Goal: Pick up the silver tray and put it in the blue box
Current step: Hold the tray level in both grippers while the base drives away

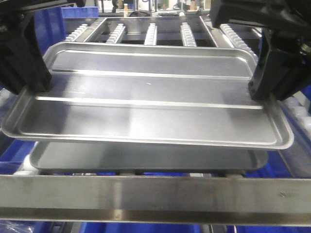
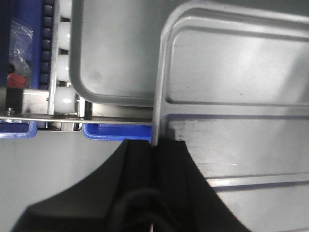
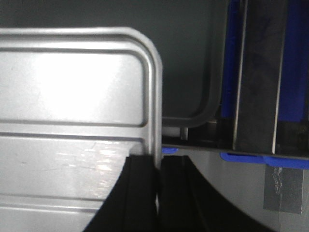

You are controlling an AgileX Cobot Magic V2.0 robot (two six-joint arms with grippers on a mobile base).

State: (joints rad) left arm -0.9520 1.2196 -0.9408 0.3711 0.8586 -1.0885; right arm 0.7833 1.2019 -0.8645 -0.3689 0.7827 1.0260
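The left claw (image 1: 35, 87) is clamped shut on the left short rim of the silver tray (image 1: 146, 111). The left wrist view shows its two black fingers (image 2: 140, 159) pinching the thin raised edge between them. A grip at the very end is likely chosen because the lip is the only part thin enough to pinch.

The tray hangs in the air, level or nearly so, just above a second tray (image 1: 146, 158) that lies on the roller rack (image 1: 150, 34). It is not touching that one. Its long axis runs left to right across the view, its two ridges run the same way, and its open face points up.

The right claw (image 1: 260, 92) holds the opposite short rim in the same closed pinch, near the middle of that rim. Two matching end grips probably keep so wide a sheet from sagging or twisting.

Below the steel rail (image 1: 146, 194) a strip of blue shows, likely the blue box (image 1: 121, 227). The tray is not in it yet.
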